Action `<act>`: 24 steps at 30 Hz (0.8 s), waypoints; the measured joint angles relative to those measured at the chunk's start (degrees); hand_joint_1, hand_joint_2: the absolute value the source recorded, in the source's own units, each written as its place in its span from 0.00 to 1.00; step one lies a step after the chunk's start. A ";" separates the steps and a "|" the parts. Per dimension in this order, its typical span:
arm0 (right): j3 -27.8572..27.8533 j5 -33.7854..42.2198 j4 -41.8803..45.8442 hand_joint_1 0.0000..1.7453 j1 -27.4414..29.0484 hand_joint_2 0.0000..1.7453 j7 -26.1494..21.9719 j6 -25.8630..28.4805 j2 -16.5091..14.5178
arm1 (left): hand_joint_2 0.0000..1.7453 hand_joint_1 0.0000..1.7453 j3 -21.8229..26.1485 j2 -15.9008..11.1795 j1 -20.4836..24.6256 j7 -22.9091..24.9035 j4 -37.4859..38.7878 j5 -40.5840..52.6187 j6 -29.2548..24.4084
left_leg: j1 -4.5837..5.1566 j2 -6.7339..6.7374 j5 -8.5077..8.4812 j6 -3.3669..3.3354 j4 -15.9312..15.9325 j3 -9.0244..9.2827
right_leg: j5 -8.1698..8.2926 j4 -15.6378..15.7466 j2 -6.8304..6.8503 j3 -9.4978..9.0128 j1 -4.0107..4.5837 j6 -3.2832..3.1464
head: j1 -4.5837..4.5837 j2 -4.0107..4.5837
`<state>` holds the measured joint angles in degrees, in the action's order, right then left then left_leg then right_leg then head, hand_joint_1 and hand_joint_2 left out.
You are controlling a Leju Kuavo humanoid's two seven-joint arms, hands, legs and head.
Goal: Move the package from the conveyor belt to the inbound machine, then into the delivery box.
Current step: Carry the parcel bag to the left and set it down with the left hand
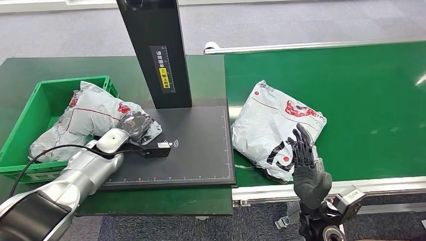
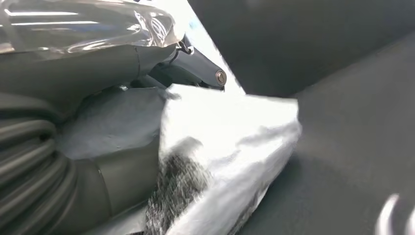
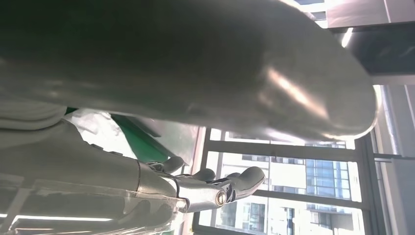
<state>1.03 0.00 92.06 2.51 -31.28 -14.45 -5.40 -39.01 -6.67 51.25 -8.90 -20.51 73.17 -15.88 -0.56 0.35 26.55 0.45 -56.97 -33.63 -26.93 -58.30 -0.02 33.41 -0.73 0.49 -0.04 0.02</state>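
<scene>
While a grey plastic package [image 1: 93, 118] is being carried from the black inbound machine's platform [image 1: 201, 150] towards the green delivery box, the robot's left hand [image 1: 131, 126] is gripping its end nearest the platform. In the left wrist view the thick grey thumb [image 2: 68, 63] is pressing down on the crinkled white wrapping [image 2: 230, 142], with the dark platform surface just beyond it.

A second grey package with red and black printing [image 1: 274, 128] is resting on the green conveyor belt [image 1: 361, 100], close to the belt's left end and just beside the platform's right edge. The robot's right hand [image 1: 306, 165] is standing upright at the near edge of that package, its dark fingers [image 1: 301, 145] stretched straight and slightly apart, holding nothing; whether the fingertips are touching the wrapping is not clear.

The machine's black column [image 1: 155, 50], bearing a label with a yellow patch, is rising from the back of the platform. A black cable [image 1: 45, 155] is looping along the silver left arm [image 1: 65, 186] in front of the box.
</scene>
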 joint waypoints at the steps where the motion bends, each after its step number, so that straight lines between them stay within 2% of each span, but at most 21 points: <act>1: 0.02 0.03 0.00 0.00 0.09 0.00 -0.04 0.05 0.05 | 1.00 1.00 0.56 -0.14 -0.77 -1.16 -0.77 -0.69 -4.58 | 0.00 -0.01 0.00 0.00 0.00 -0.01 | 0.00 0.00 0.01 0.02 0.00 0.00 | 0.00 0.00; 4: 0.03 0.13 0.00 0.00 0.20 0.00 -0.02 0.43 0.14 | 1.00 1.00 2.72 -0.59 -3.16 -3.98 -6.03 -2.51 -16.27 | 0.01 -0.05 -0.01 0.00 -0.01 -0.06 | 0.00 0.00 0.03 0.04 -0.01 0.00 | 0.00 0.00; 7: 0.03 0.15 0.00 0.00 0.31 0.00 0.23 1.29 0.12 | 1.00 1.00 5.49 -1.70 -5.88 -4.86 -17.71 -2.98 -20.85 | 0.01 -0.08 0.00 0.00 -0.02 -0.12 | 0.00 0.01 0.04 0.06 -0.02 0.01 | -0.01 0.00; 9: 0.02 0.16 0.00 0.00 0.56 0.00 0.31 2.06 0.11 | 1.00 1.00 7.68 -2.61 -7.72 -5.86 -27.28 -3.00 -21.85 | 0.02 -0.08 0.00 -0.01 -0.02 -0.16 | 0.00 0.02 0.03 0.10 -0.02 0.01 | -0.01 0.00; 12: -0.02 0.19 0.02 0.00 1.11 0.00 0.23 3.25 0.10 | 1.00 1.00 12.17 -3.30 -9.72 -10.10 -41.23 -3.40 -22.17 | 0.02 -0.07 0.02 -0.02 -0.02 -0.19 | 0.00 0.02 0.03 0.15 -0.02 0.01 | -0.01 0.00; 15: -0.07 0.20 0.31 0.00 2.03 0.00 -0.03 4.09 0.09 | 1.00 1.00 17.71 -3.19 -10.47 -14.01 -50.64 -4.65 -22.16 | 0.00 -0.04 0.03 -0.02 -0.02 -0.20 | -0.01 0.02 0.02 0.18 -0.01 0.00 | -0.01 -0.01; 19: -0.12 0.20 1.22 0.00 3.94 0.00 -0.38 4.35 0.09 | 1.00 1.00 25.38 -2.95 -10.42 -15.83 -56.69 -6.27 -22.15 | -0.02 -0.04 0.03 0.00 -0.01 -0.19 | -0.02 0.01 0.02 0.20 0.03 -0.01 | 0.00 0.00; 24: -0.13 0.29 1.81 0.00 4.94 0.00 -0.96 4.35 0.11 | 1.00 1.00 32.53 -2.65 -10.08 -15.69 -59.22 -2.94 -22.13 | -0.03 -0.03 0.01 0.01 -0.01 -0.19 | -0.01 0.00 0.02 0.16 0.04 -0.01 | -0.02 0.01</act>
<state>0.90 0.29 93.87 7.45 -32.24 -10.10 -5.29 -6.48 -9.32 41.16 -24.59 -79.73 70.23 -38.01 -0.59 0.31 26.55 0.46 -56.97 -33.82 -26.95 -58.30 0.01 33.57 -0.69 0.47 -0.07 0.02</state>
